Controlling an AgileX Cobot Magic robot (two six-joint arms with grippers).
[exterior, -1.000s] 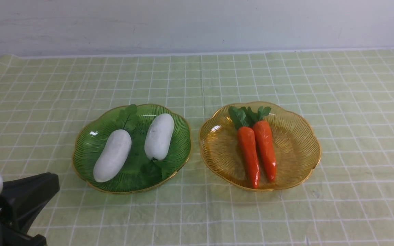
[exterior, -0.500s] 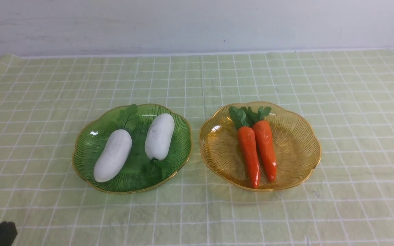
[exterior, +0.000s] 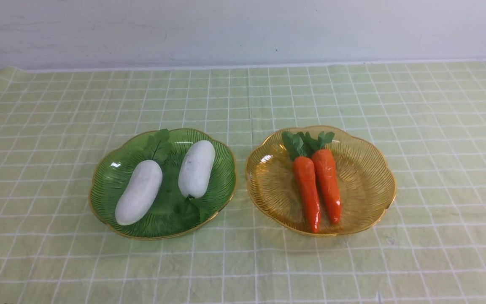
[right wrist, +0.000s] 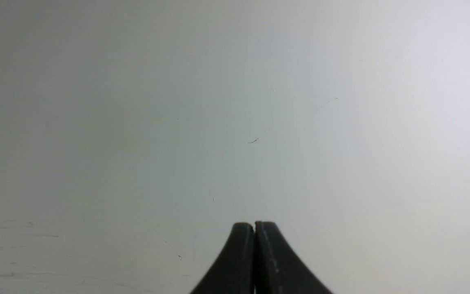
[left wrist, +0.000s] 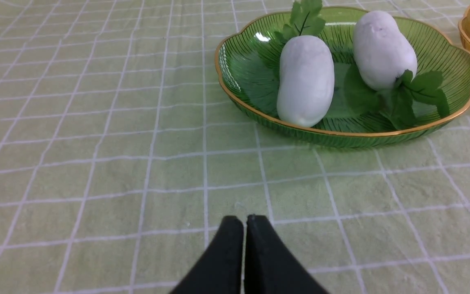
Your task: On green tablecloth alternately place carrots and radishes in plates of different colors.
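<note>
Nearest you: your left gripper [left wrist: 245, 222], closed, nothing held; your right gripper [right wrist: 253, 228], likewise closed and without a load, a pale wall [right wrist: 235, 122] before its camera. Beyond, on the cloth [exterior: 243, 270]: at left, one green plate [exterior: 169, 223], gold-rimmed, bearing two white radishes [exterior: 139, 192], set apart; just right of it, one amber plate [exterior: 363, 190], bearing two orange carrots [exterior: 307, 190], side by side, tips towards you, leaves at the far end.

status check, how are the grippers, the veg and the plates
Left gripper and right gripper shut, empty. Both radishes in green plate, both carrots in amber plate. Nothing visible blocking either plate.
</note>
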